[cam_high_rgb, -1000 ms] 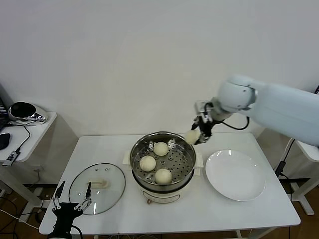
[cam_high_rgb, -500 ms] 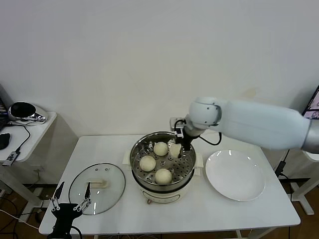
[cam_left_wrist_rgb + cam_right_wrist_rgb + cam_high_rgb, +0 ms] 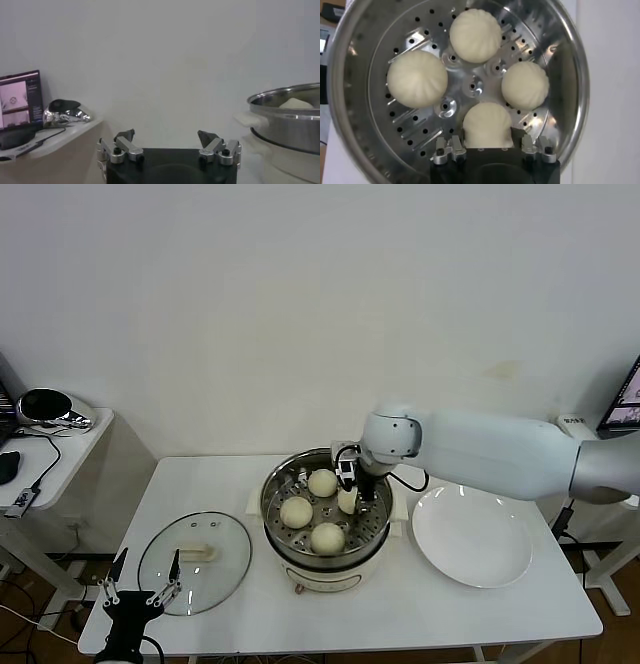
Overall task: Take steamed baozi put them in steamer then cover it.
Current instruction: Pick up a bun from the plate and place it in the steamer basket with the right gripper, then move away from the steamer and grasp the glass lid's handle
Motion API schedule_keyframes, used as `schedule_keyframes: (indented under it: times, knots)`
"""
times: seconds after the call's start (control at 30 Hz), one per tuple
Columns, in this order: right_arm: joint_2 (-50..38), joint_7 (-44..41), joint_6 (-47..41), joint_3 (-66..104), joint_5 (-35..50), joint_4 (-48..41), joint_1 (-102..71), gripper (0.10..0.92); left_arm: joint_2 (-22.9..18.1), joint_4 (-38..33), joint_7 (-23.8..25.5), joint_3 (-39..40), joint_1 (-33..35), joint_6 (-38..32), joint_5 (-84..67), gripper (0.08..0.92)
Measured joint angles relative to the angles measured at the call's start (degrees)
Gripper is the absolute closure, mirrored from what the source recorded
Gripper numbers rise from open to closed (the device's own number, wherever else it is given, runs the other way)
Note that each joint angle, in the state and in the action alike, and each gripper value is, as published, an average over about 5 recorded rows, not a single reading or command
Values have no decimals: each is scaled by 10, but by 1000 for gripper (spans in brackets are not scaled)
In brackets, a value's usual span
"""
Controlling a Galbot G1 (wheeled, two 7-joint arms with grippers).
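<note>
The steamer (image 3: 276,500) stands mid-table, a shiny steel pot with a perforated tray on a cream base. Three baozi lie on the tray (image 3: 322,482) (image 3: 296,511) (image 3: 327,537). My right gripper (image 3: 348,498) is down inside the steamer, shut on a fourth baozi (image 3: 487,125) at the tray's right side; the right wrist view shows the bun squeezed between the fingers (image 3: 471,137) above the tray (image 3: 420,125), with the other three around it. The glass cover (image 3: 195,561) with its cream handle lies flat on the table at the left. My left gripper (image 3: 143,578) is open and empty just in front of the cover.
A white plate (image 3: 472,535), bare, sits right of the steamer. A side table (image 3: 50,446) with a dark rounded object stands at far left. In the left wrist view the steamer's rim (image 3: 290,98) shows at the right and a monitor (image 3: 20,97) at the left.
My right arm has carried the baozi from above the steamer's right rim leftward and down into the pot. The left arm has not moved.
</note>
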Motion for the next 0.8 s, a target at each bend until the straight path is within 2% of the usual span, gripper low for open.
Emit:
schedule_keyframes:
  times: [0.1,0.27,0.37,0.57,0.8]
  knots:
    - [-2,1,-2,2,-3,1,-1,408,0,1,0,1,0,0,0,177]
    - [-11,4,-3,10,-3,9,2,272,0,1,0,1,0,1,1,177]
    - [-21,6,-3,20,3,19,10,217,1,0,1,1,-1,2,1,177]
    - [-65,41,-1,62,42,68,18,203,4,3,1,3,-8,3,-3,177]
    - [-168,175,52,165,116,161,-53,203,4,12,-4,6,-14,5,-1,177]
